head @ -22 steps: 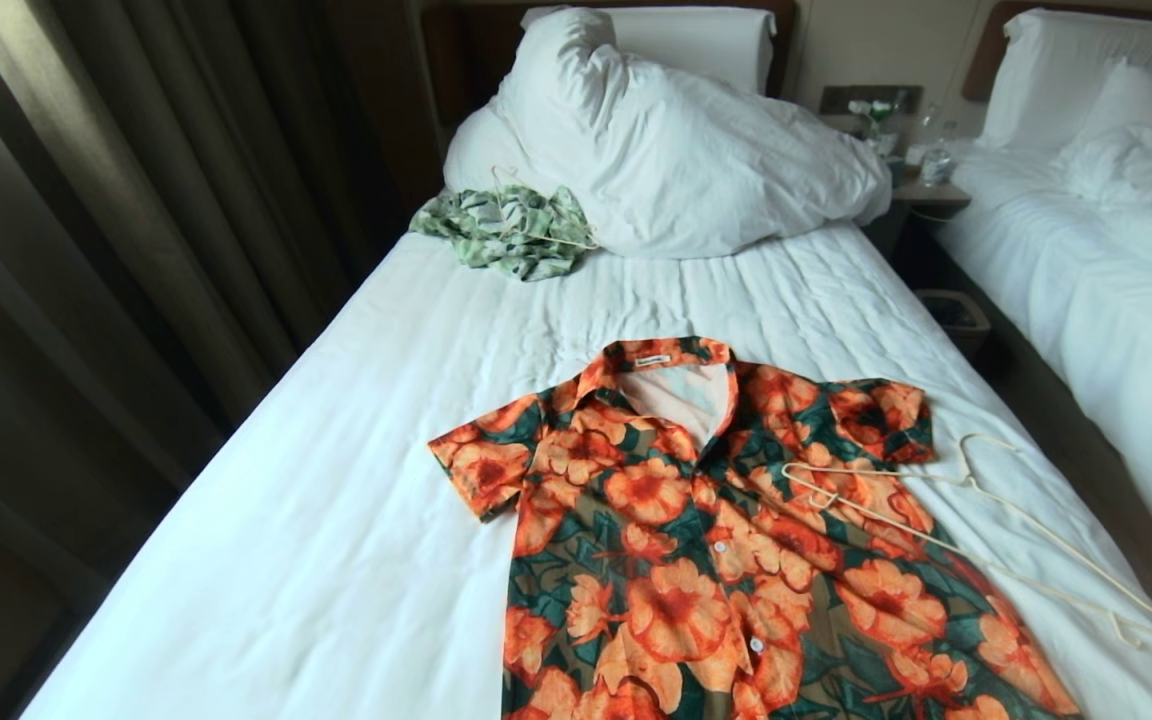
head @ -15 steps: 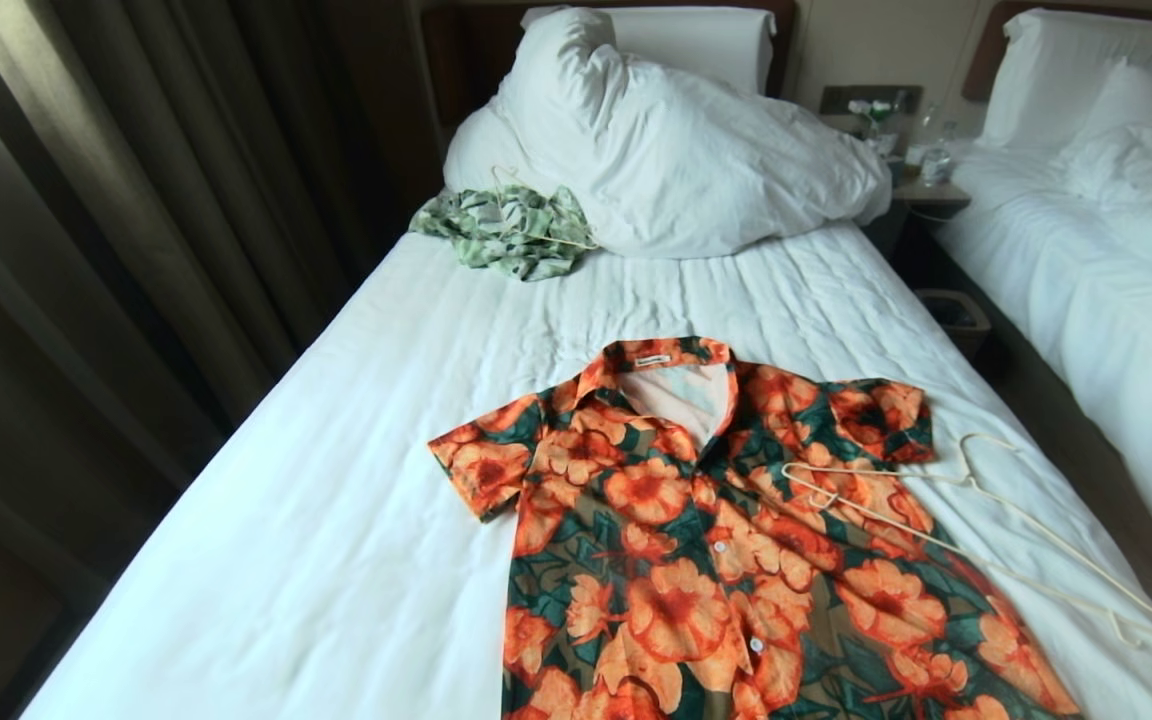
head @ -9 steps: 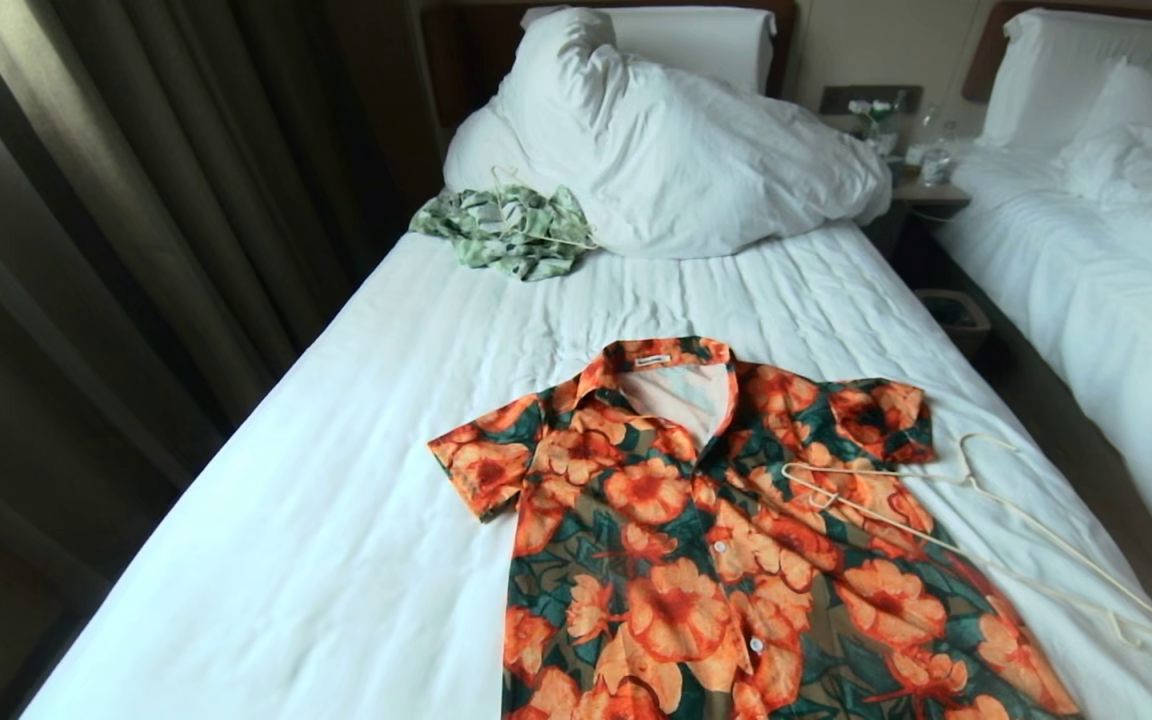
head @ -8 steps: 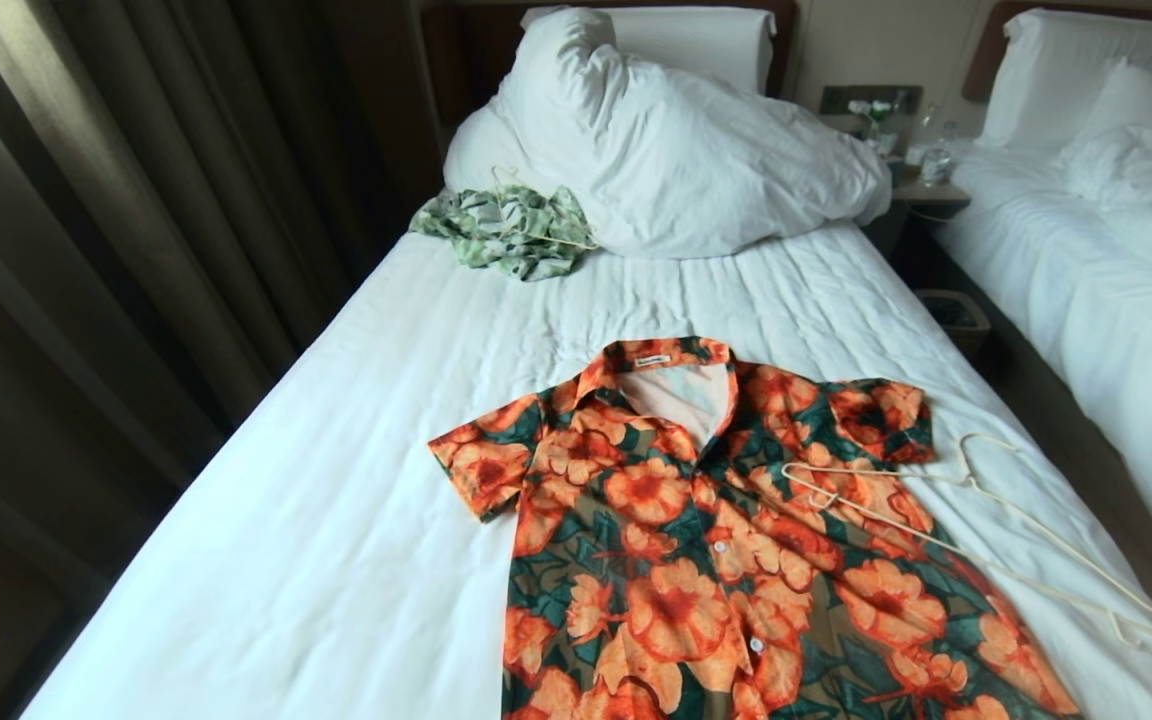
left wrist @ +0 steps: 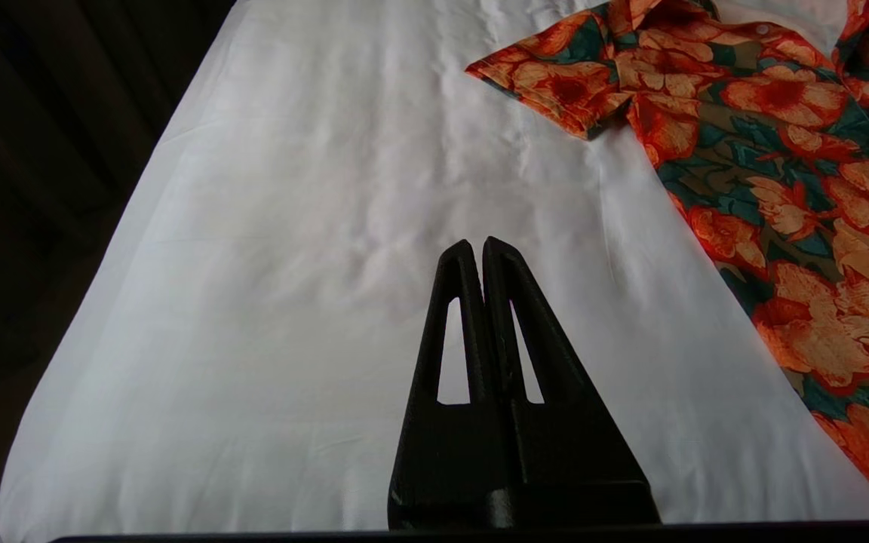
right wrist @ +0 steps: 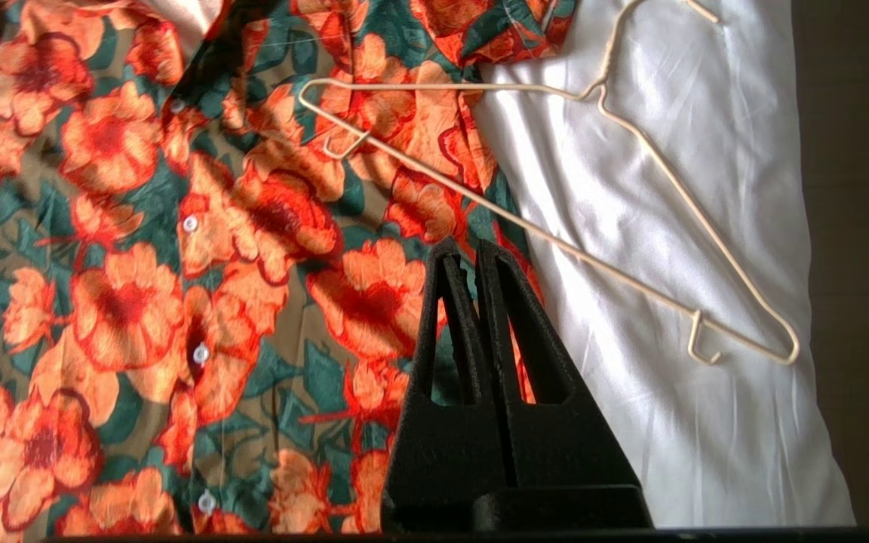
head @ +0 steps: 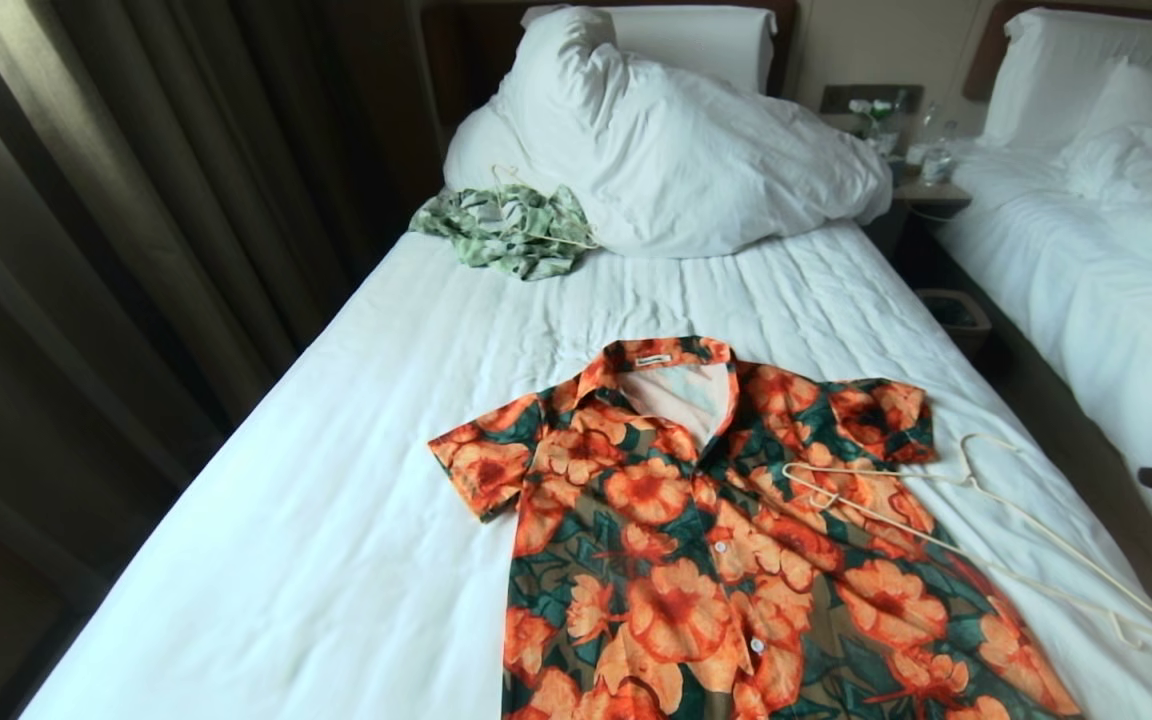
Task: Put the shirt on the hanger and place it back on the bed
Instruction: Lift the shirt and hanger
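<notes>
Two beds (head: 356, 500) seen, white sheets. Shirt (head: 726, 560) spread flat on one, collar toward pillow. Hanger (head: 976, 530) laid across shirt's right side and sheet. Both grippers, left (left wrist: 477, 245) and right (right wrist: 465, 245), pressed together, nothing clamped.

closed right claw (right wrist: 471, 249) above flowered shirt (right wrist: 140, 264), hanger (right wrist: 555, 234) half on white bed (right wrist: 668, 422)

Our left gripper (left wrist: 477, 245) hangs with its black fingers pressed together, holding nothing. Our right gripper (right wrist: 467, 247) is likewise closed and empty, its arm just edging into the head view.
</notes>
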Tool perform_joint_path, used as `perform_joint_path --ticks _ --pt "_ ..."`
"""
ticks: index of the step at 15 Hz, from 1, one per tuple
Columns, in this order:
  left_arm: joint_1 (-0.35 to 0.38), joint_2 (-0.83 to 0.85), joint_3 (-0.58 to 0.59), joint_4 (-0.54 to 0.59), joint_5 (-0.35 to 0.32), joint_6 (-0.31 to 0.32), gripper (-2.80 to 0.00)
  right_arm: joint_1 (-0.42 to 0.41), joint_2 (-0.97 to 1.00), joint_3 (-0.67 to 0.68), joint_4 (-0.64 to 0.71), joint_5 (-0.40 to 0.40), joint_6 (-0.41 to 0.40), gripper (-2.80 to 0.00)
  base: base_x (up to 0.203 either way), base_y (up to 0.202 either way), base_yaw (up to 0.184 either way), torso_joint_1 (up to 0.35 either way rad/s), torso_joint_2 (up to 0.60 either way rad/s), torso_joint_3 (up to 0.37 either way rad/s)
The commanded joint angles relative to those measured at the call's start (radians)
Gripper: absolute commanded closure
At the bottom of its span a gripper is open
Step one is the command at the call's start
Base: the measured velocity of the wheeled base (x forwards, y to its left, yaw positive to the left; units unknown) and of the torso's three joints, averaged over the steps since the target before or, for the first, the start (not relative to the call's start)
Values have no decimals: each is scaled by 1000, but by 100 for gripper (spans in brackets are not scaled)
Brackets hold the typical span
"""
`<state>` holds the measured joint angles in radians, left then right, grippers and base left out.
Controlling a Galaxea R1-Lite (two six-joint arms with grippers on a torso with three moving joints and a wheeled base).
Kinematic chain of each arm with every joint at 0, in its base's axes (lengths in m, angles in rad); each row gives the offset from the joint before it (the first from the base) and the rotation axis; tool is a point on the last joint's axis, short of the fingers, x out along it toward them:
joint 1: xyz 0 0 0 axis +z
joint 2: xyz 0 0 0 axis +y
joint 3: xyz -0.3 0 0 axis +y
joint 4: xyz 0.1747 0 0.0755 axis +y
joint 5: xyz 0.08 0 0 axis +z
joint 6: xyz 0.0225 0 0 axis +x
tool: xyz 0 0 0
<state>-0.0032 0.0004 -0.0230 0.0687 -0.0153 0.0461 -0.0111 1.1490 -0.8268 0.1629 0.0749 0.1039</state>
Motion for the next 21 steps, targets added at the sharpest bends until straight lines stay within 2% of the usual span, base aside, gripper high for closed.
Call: perform_joint_path --ticks 1,3,4,6,7,9,11,13,15,16,17,19,21 --pt "0 -3 0 1 0 0 0 -30 285 -118 5 4 11 0 0 0 0 0 0 0" --pt "0 -3 0 0 0 0 0 -88 432 -210 10 36 7 0 0 0 0 0 0 0" --pt "0 -3 0 0 0 0 0 -141 486 -243 14 78 -22 0 0 0 0 0 0 0" --pt "0 -3 0 0 0 0 0 -234 565 -321 70 200 -86 0 0 0 0 0 0 0" --pt "0 -3 0 0 0 0 0 -271 594 -362 147 265 -117 0 0 0 0 0 0 0" --pt "0 -2 0 1 0 0 0 -345 648 -432 263 437 -173 0 0 0 0 0 0 0" --pt "0 -3 0 0 0 0 0 -384 716 -472 346 517 -233 0 0 0 0 0 0 0" --pt "0 -3 0 0 0 0 0 -419 783 -477 376 598 -328 0 0 0 0 0 0 0" --pt "0 -3 0 1 0 0 0 -447 826 -481 400 661 -385 0 0 0 0 0 0 0" --pt "0 -3 0 0 0 0 0 -467 856 -489 423 679 -454 0 0 0 0 0 0 0" --pt "0 -3 0 0 0 0 0 -480 879 -499 443 685 -481 0 0 0 0 0 0 0" --pt "0 -3 0 0 0 0 0 -503 920 -521 454 696 -506 0 0 0 0 0 0 0" --pt "0 -3 0 0 0 0 0 -551 954 -559 461 749 -508 0 0 0 0 0 0 0"
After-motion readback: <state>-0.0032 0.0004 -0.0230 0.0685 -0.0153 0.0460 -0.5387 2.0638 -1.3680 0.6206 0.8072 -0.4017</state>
